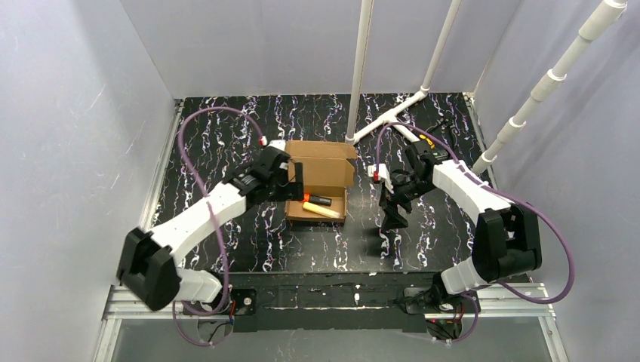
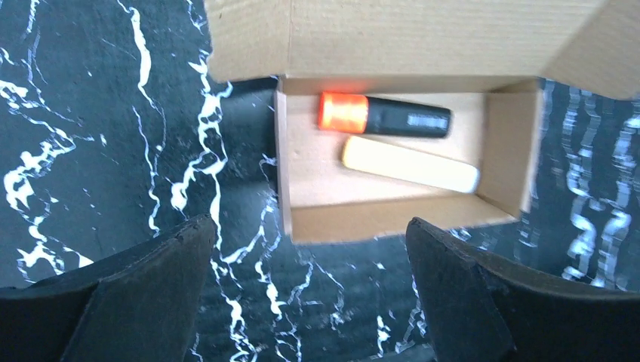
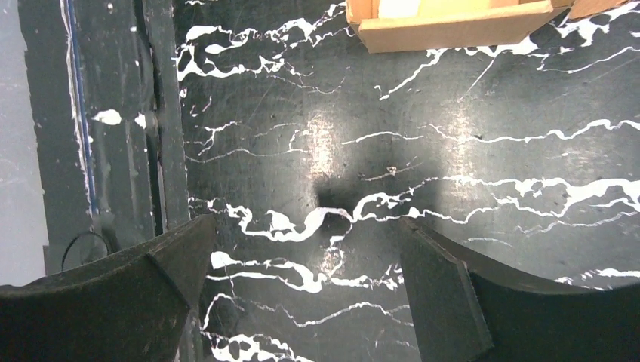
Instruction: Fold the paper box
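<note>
1. The left hand (image 2: 308, 225) is pictured released, its fingers spread wide with nothing between them. It is held at the left wall of the paper box (image 1: 321, 170), and is judged to be placed there so that the wall or the lid can be reached next.
2. The paper box is shown resting mid-way across the black marbled surface (image 1: 211, 128), between the two arms. Plain, unmarked brown corrugated cardboard is seen. The tray walls are already raised, and the lid is stood open at the far side with its side flaps splayed. The closing of the lid is judged not yet done.
3. Inside the tray, an orange-capped black marker (image 2: 385, 117) and a yellow marker (image 2: 411, 164) are laid side by side. Whether they touch cannot be told.
4. The right hand (image 3: 308, 226) is pictured released over bare surface to the right of the box, apart from it, apparently kept clear until needed.
</note>
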`<state>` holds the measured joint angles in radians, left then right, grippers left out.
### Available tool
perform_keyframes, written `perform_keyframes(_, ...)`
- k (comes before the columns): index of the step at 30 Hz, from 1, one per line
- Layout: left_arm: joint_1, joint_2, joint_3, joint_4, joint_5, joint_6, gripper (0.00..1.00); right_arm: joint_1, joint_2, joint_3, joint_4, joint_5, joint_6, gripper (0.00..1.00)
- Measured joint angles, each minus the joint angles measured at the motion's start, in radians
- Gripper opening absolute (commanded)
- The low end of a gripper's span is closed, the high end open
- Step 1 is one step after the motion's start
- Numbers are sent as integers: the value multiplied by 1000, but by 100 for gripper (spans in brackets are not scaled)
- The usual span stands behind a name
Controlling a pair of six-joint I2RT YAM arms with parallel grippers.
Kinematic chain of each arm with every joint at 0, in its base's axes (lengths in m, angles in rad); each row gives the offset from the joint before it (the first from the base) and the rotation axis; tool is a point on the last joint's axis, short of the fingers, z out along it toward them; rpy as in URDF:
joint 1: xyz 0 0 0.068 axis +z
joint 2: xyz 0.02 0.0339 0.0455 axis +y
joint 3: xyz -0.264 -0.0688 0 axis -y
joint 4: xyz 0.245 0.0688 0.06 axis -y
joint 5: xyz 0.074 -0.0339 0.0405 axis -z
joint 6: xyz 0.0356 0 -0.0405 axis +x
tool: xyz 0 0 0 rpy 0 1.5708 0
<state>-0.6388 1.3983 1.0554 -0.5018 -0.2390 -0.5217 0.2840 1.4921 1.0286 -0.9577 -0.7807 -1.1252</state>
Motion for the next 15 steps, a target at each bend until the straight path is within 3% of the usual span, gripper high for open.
perform_keyframes(7,106,-323,-262,115,217,-32,98,-3,-90,33,-58,69,-6,99)
perform_keyframes(15,167,-523,-431,186,372,-81,98,-51,-131,33,-58,76,21,98)
